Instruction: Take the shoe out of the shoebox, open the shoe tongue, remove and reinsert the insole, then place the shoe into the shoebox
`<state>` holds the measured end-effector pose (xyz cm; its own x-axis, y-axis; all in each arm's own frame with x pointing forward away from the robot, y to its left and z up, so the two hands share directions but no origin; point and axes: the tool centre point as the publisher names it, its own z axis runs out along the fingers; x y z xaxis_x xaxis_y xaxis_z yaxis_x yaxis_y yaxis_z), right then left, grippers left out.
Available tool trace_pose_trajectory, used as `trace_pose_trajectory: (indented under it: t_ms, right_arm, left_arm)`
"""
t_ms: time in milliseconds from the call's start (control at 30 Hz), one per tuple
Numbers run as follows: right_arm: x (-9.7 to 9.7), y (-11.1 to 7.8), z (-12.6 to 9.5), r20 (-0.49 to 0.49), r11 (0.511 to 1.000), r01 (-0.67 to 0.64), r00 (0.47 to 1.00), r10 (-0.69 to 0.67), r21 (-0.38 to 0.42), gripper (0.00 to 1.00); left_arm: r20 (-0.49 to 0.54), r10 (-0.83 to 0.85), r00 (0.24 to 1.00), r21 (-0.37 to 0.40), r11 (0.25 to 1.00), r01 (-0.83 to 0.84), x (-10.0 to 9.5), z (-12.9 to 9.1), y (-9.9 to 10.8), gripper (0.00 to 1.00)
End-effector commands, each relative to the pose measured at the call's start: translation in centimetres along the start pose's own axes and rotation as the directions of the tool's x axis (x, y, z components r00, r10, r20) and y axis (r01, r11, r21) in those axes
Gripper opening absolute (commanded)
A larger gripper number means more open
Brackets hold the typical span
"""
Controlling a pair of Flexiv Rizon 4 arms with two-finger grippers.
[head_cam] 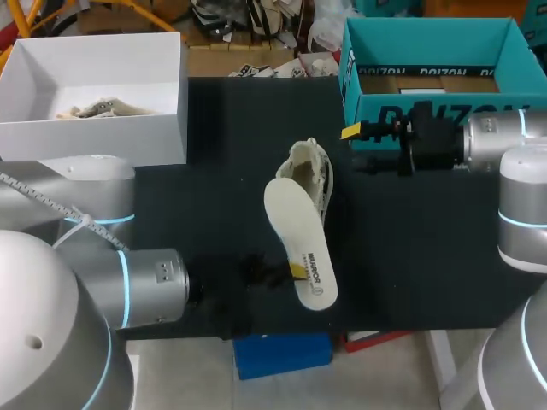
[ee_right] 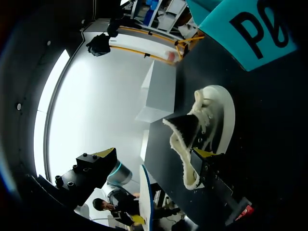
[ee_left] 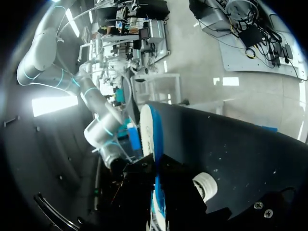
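Observation:
A cream shoe (head_cam: 314,171) lies in the middle of the black table (head_cam: 410,256), its opening facing my left arm. A white insole (head_cam: 295,235) with a blue underside stretches from beside the shoe toward the table's front. My left gripper (head_cam: 291,272) is shut on the insole's near end. In the left wrist view the insole (ee_left: 153,130) stands edge-on between the dark fingers of that gripper (ee_left: 156,180). My right gripper (head_cam: 357,147) stands open just right of the shoe. In the right wrist view the shoe (ee_right: 204,120) lies ahead of the right gripper (ee_right: 154,156), one fingertip (ee_right: 206,153) close to its collar.
An open white shoebox (head_cam: 162,102) with another cream shoe inside stands at the back left. A teal cardboard box (head_cam: 427,111) stands at the back right, just behind my right gripper. The white box (ee_right: 161,91) and the teal box (ee_right: 250,33) also show beyond the shoe.

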<state>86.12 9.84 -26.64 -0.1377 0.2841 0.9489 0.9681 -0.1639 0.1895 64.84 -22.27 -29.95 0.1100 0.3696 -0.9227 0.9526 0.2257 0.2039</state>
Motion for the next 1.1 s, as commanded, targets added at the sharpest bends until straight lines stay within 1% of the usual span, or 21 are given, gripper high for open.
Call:
trace_pose_trajectory:
  t_ms: [33, 133, 267, 367, 500, 633, 733, 933, 1100]
  right_arm:
    - [0.0, 0.0, 0.2, 0.001, 1.000, -0.001, 1.000, 0.001, -0.004, 1.00]
    - [0.0, 0.0, 0.2, 0.001, 1.000, -0.001, 1.000, 0.001, -0.004, 1.00]
    - [0.0, 0.0, 0.2, 0.001, 1.000, -0.001, 1.000, 0.001, -0.004, 1.00]
    - [0.0, 0.0, 0.2, 0.001, 1.000, -0.001, 1.000, 0.001, -0.004, 1.00]
    - [0.0, 0.0, 0.2, 0.001, 1.000, -0.001, 1.000, 0.001, -0.004, 1.00]
    - [0.0, 0.0, 0.2, 0.001, 1.000, -0.001, 1.000, 0.001, -0.004, 1.00]
    - [0.0, 0.0, 0.2, 0.001, 1.000, -0.001, 1.000, 0.001, -0.004, 1.00]
    - [0.0, 0.0, 0.2, 0.001, 1.000, -0.001, 1.000, 0.001, -0.004, 1.00]
    - [0.0, 0.0, 0.2, 0.001, 1.000, -0.001, 1.000, 0.001, -0.004, 1.00]
  left_arm:
    - [0.008, 0.006, 1.000, 0.014, 1.000, -0.006, 0.5, 0.6, 1.2, 0.00]
    - [0.017, 0.014, 1.000, 0.009, 1.000, -0.014, 0.6, 1.0, 2.1, 0.00]
    - [0.074, 0.044, 0.996, 0.009, 0.999, -0.045, 0.7, 1.5, 3.6, 0.00]
    - [0.097, 0.072, 0.993, 0.016, 0.997, -0.074, 0.8, 2.2, 4.4, 0.00]
    - [0.129, 0.104, 0.986, 0.016, 0.994, -0.106, 1.1, 3.5, 6.1, 0.00]
    - [0.116, 0.096, 0.989, 0.018, 0.995, -0.099, 1.2, 4.9, 7.4, 0.00]
    - [0.115, 0.078, 0.990, 0.021, 0.997, -0.081, 1.2, 5.6, 7.8, 0.00]
    - [0.071, 0.041, 0.997, 0.028, 0.999, -0.043, 1.7, 7.2, 8.7, 0.00]
    - [0.075, 0.046, 0.996, 0.023, 0.999, -0.047, 1.4, 8.0, 9.4, 0.00]
